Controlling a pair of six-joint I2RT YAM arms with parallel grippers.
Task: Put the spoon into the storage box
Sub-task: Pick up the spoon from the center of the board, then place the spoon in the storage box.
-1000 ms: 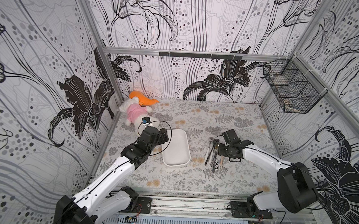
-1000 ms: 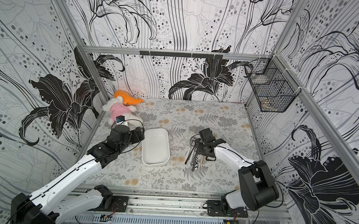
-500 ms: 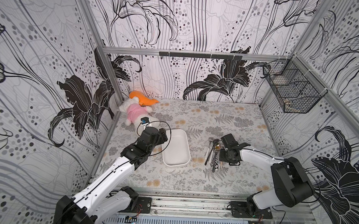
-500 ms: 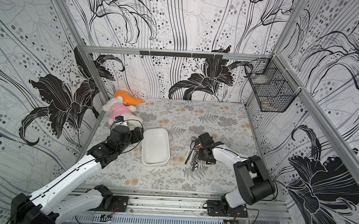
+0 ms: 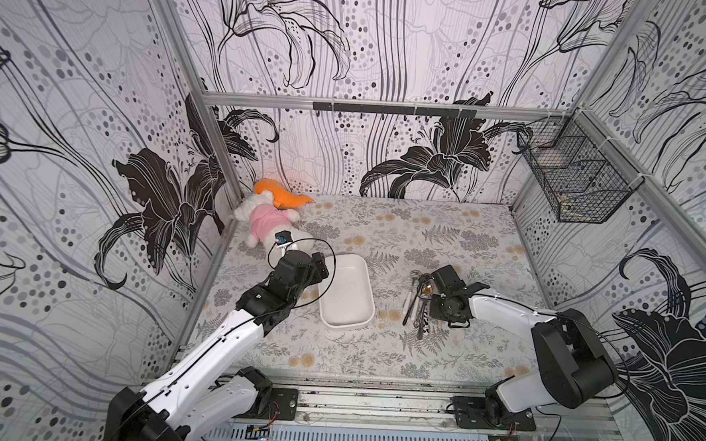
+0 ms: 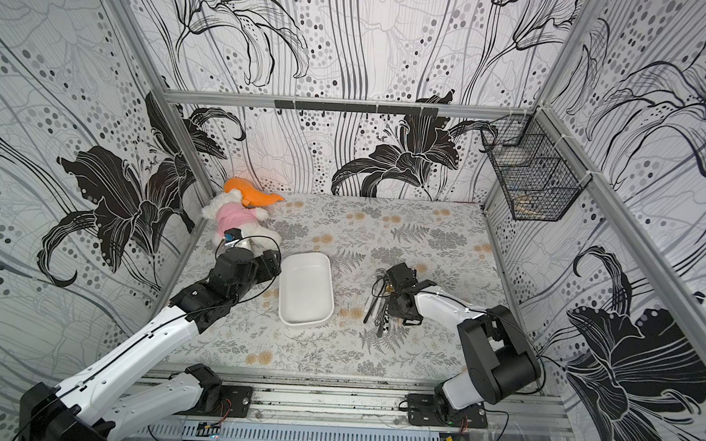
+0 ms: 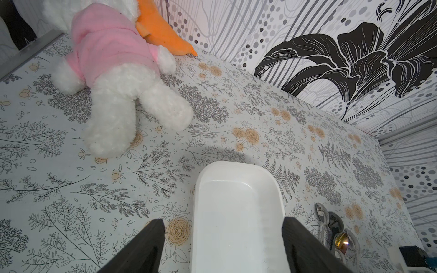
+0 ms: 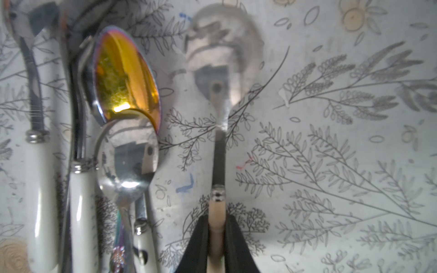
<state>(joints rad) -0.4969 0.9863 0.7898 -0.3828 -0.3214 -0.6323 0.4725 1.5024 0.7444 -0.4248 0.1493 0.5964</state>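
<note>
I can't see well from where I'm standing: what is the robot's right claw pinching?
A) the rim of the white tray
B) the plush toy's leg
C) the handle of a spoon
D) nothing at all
C: in the right wrist view the right gripper is shut on the pale handle of a spoon that lies on the table.

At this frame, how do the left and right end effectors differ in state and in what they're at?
The left end effector is open; the right end effector is shut. The left holds nothing, its fingers well above the storage box's left edge; the right pinches the handle of a beige-handled spoon. Shared: both have black fingers.
</note>
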